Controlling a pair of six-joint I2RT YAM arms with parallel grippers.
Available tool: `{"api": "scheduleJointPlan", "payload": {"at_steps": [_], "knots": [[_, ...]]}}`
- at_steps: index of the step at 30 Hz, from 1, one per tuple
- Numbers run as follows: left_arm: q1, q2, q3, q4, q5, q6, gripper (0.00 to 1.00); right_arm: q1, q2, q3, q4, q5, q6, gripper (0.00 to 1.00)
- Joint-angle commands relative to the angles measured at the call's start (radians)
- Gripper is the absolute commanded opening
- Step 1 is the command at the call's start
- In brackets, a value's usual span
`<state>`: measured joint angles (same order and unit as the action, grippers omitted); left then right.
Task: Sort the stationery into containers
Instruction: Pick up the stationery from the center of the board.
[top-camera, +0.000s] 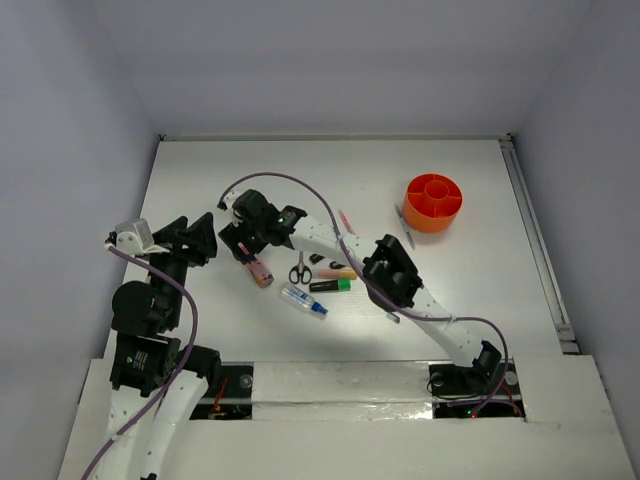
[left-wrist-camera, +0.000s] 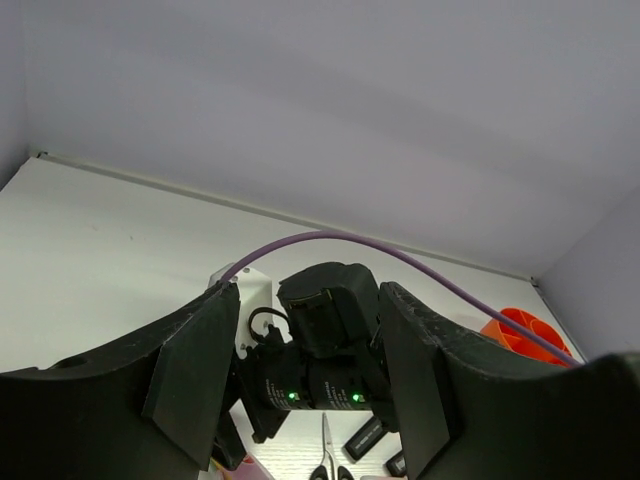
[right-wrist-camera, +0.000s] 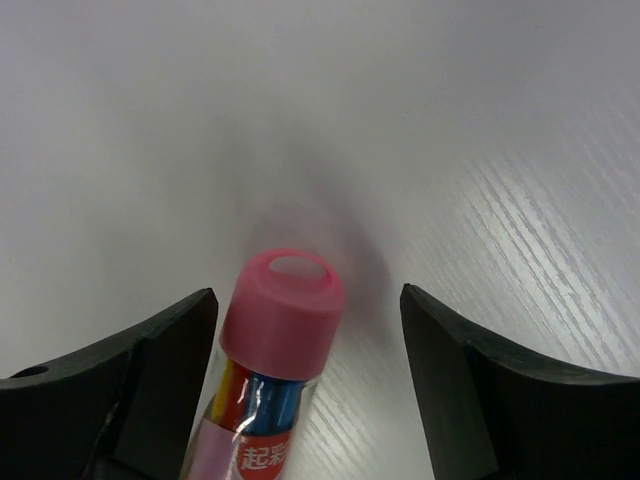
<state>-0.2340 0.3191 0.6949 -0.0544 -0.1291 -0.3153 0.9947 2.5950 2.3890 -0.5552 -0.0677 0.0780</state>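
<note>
Top view, tabletop (top-camera: 200, 180): white, with small loose items scattered near its middle.
Top view, right gripper (top-camera: 243, 245): its arm extends far across to the left, and the gripper sits low over the pink-capped piece (top-camera: 260, 273), which lies at the left end of the scatter.
Top view, neighbours: black-handled scissors (top-camera: 300, 270), green-ended highlighter (top-camera: 331, 286) and white-blue tube (top-camera: 303, 300) lie just to the right of that piece.
Top view, orange cup (top-camera: 433, 202): round and divided inside, well apart at the far right.
Top view, left gripper (top-camera: 200, 238): raised at the left, facing the right one.
Left wrist view, jaws: spread wide and empty. The right arm's wrist (left-wrist-camera: 325, 330) shows beyond the gap.
Right wrist view, jaws: spread wide around the piece, which is nearer one finger (right-wrist-camera: 150, 380) than the other. Whether it touches that finger cannot be told.
Right wrist view, piece: a short round tube with a printed label and coloured contents under a smooth pink cap.
Handling, judged: light, stiff, slick plastic. Being round, it may roll or squirt out of a shallow pinch.
Where to hold, judged: squarely across the body just under the cap, centred between the jaws.
</note>
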Motion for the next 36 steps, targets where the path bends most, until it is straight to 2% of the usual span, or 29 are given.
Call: {"api": "scheduleJointPlan", "payload": {"at_steps": [1,8,9,12,13,18,21,23,26,27,29,30,33,36], "knots": [[-0.002,-0.009,0.031,0.036,0.013,0.007,0.55,0.002,0.025,0.029,0.006,-0.01,-0.001,0.78],[-0.002,-0.011,0.029,0.034,0.014,0.005,0.55,0.012,0.036,0.015,0.003,-0.037,0.016,0.74],[-0.002,-0.014,0.029,0.034,0.016,0.007,0.55,0.012,0.036,0.01,0.009,-0.04,0.019,0.68],[-0.002,-0.014,0.026,0.036,0.019,0.005,0.55,0.012,0.036,0.001,0.024,-0.037,0.029,0.6],[-0.002,-0.009,0.028,0.036,0.017,0.004,0.55,0.012,0.036,0.001,0.031,-0.037,0.038,0.49],[-0.002,-0.009,0.026,0.036,0.02,0.005,0.55,0.012,-0.019,-0.033,0.153,-0.055,0.086,0.25],[-0.002,-0.006,0.026,0.036,0.02,0.005,0.55,0.012,-0.07,-0.074,0.26,-0.037,0.115,0.19],[-0.002,-0.011,0.022,0.037,0.02,0.002,0.55,0.012,-0.146,-0.122,0.367,-0.004,0.141,0.19],[-0.002,-0.005,0.022,0.039,0.022,0.002,0.55,-0.01,-0.281,-0.273,0.492,0.035,0.187,0.19],[-0.002,-0.005,0.018,0.041,0.026,-0.001,0.55,-0.028,-0.318,-0.319,0.588,0.054,0.2,0.19],[-0.002,-0.003,0.014,0.047,0.046,-0.005,0.55,-0.054,-0.45,-0.492,0.682,0.1,0.229,0.18],[-0.002,0.003,0.011,0.048,0.052,-0.01,0.55,-0.088,-0.499,-0.564,0.793,0.132,0.236,0.17],[-0.013,0.023,0.006,0.048,0.08,-0.013,0.55,-0.193,-0.677,-0.801,0.947,0.21,0.272,0.15],[-0.022,0.031,0.003,0.048,0.095,-0.016,0.55,-0.293,-0.806,-0.943,0.986,0.259,0.292,0.12]]}}
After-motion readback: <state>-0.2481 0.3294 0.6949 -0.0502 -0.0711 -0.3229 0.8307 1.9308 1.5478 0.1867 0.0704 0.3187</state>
